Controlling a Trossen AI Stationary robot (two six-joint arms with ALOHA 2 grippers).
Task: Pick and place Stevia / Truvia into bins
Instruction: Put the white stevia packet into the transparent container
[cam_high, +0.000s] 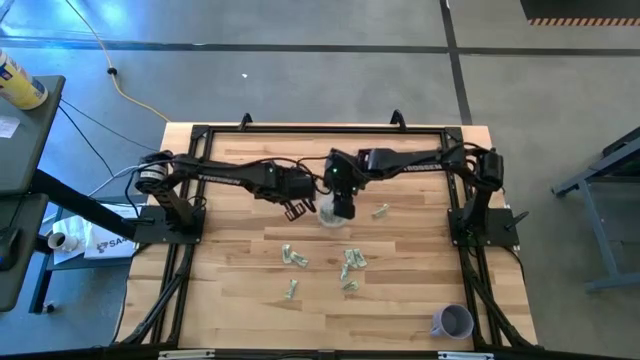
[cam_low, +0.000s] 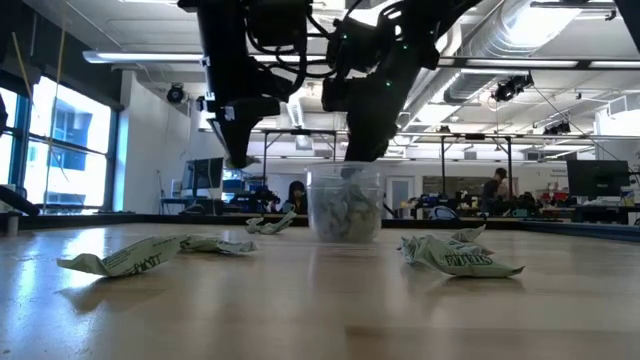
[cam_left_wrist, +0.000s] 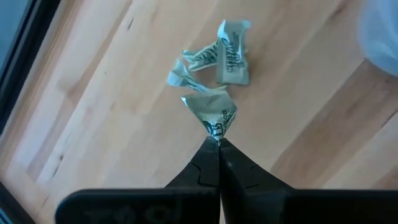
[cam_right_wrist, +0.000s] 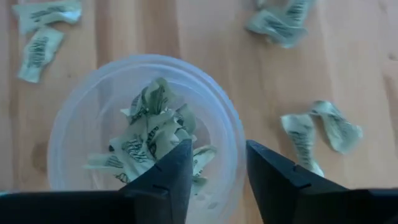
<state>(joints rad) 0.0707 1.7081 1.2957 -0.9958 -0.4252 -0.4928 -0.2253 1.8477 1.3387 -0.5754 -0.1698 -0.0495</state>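
The bin is a clear plastic cup (cam_high: 328, 214) standing upright mid-table, with several crumpled Stevia packets (cam_right_wrist: 152, 140) inside. My right gripper (cam_right_wrist: 217, 171) hovers just above its rim (cam_low: 345, 176), fingers open, with nothing between them. My left gripper (cam_left_wrist: 218, 144) hangs to the cup's left (cam_high: 295, 208), clear of the table, shut on one green-and-white packet (cam_left_wrist: 210, 112). More packets lie loose on the wood: a cluster (cam_high: 350, 262), one (cam_high: 293, 256), one (cam_high: 291, 289) and one (cam_high: 381, 211). My left gripper pinches the packet by one crumpled corner (cam_left_wrist: 215, 133) between its two shut fingertips, slanting down from above. The packet sticks out beyond the fingertips, lifted clear of the table, above other packets (cam_left_wrist: 221, 53) lying on the wood.
A lavender cup (cam_high: 452, 321) lies near the table's front right corner. A black frame rail (cam_high: 320, 130) borders the far edge, and rails run down both sides. Loose packets (cam_low: 140, 258) (cam_low: 455, 255) lie in front of the cup toward the near edge.
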